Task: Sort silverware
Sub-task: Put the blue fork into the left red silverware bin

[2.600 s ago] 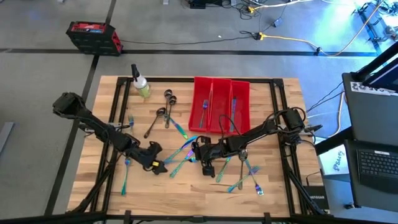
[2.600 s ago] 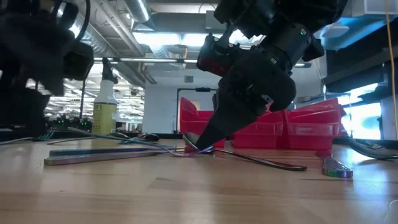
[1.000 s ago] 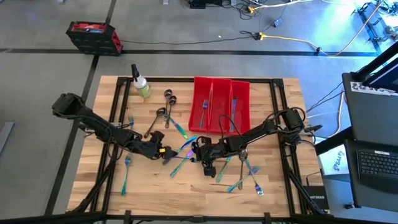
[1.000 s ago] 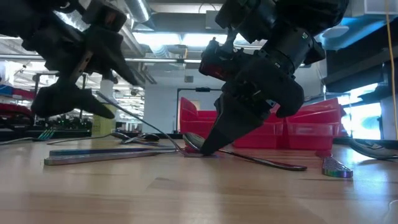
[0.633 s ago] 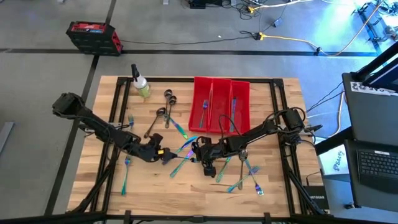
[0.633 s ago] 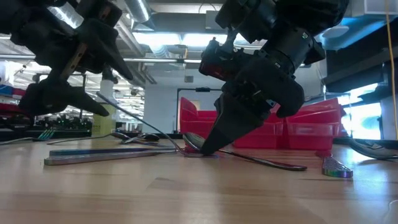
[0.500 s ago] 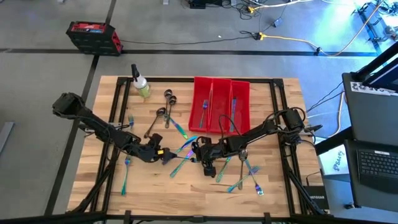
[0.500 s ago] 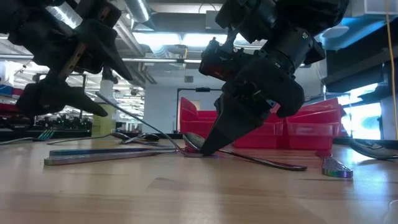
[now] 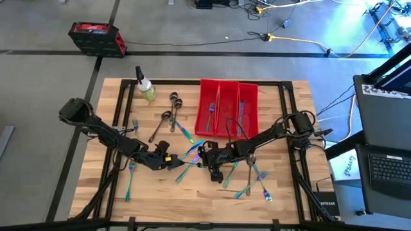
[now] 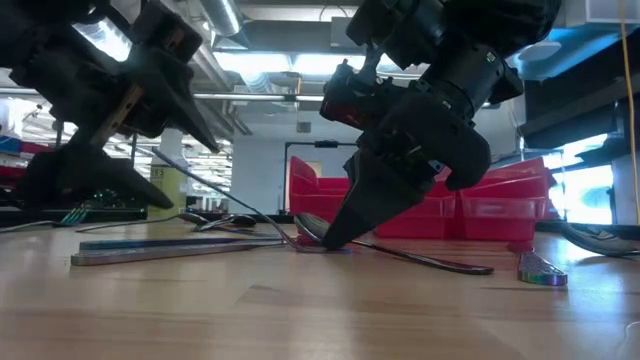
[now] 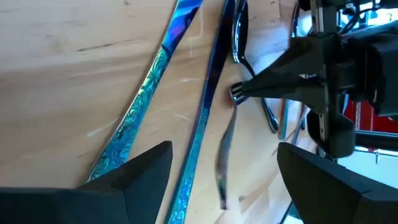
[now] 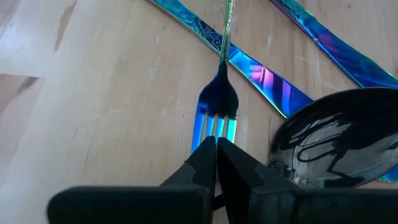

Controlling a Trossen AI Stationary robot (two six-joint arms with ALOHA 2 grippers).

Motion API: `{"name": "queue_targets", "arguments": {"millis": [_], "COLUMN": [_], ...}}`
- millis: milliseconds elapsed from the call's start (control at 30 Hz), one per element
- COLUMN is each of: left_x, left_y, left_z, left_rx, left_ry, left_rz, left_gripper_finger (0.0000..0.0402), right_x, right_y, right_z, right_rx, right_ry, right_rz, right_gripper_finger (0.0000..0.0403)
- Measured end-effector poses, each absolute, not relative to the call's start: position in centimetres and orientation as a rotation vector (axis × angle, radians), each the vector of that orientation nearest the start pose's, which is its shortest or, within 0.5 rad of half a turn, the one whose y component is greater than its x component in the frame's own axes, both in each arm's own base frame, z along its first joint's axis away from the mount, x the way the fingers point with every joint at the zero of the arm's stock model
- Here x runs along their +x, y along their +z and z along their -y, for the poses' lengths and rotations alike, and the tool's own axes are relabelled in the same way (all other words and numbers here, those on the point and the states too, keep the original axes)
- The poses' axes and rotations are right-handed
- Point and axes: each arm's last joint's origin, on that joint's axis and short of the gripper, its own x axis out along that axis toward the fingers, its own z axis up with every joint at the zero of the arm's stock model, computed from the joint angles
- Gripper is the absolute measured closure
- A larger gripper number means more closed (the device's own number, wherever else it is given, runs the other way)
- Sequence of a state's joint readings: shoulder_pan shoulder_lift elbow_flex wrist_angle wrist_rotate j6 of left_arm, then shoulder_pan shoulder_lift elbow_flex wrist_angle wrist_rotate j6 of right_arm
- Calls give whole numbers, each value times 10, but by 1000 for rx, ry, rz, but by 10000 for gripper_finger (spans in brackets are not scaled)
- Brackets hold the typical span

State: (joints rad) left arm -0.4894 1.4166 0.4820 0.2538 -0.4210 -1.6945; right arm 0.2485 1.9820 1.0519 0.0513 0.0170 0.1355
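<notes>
on the wooden table (image 9: 282,192), going from left to right, we are first seeing the left gripper (image 9: 168,160), reaching in from the left side toward the middle. its two dark fingers (image 11: 140,171) are standing wide apart with the end of a fork's handle between them, hovering just above the wood near the scattered silverware (image 9: 192,154). two long iridescent blue-teal handles (image 11: 149,87) are lying side by side on the boards just beyond those fingers.

at the middle of the table we are looking at a loose tangle of thin iridescent pieces, and more are lying toward the near right. further left, a fork (image 9: 130,179) is lying near the left arm, and dark grey spoons (image 9: 168,119) are resting toward the far side, beside a spray bottle (image 9: 145,85).

just right of the tangle, the right gripper (image 9: 209,160) is pressing its tip down at the table. its fingers are squeezed fully together, pinching the tines of a blue fork (image 12: 217,118) whose handle is running away from it. a dark spoon bowl (image 12: 336,149) is lying just beside that fork.

at the far middle, the red bins (image 9: 229,108) are holding a few pieces already.
</notes>
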Motion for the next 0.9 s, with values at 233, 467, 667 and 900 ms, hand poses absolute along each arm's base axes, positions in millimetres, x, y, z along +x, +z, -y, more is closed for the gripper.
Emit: {"name": "queue_targets", "arguments": {"millis": [233,467,667,900], "left_x": [225,226,227,228], "left_y": [145,147,148,150], "left_z": [105,105,105,106], "left_rx": [-1344,-1333,-1327,-1324], "left_ry": [437,416,411,379], "left_rz": [-477,-466,-450,-431], "left_gripper_finger": [190,275,329,353], "right_x": [370,370,370,370], "right_y": [111,111,110,110], "right_z": [-93,-93,-93,-93], "right_rx": [0,-4,-16,-26], "right_ry": [161,162,153,134], "right_rz": [-883,-883,-882,-879], "right_gripper_finger": [403,403,403,403]}}
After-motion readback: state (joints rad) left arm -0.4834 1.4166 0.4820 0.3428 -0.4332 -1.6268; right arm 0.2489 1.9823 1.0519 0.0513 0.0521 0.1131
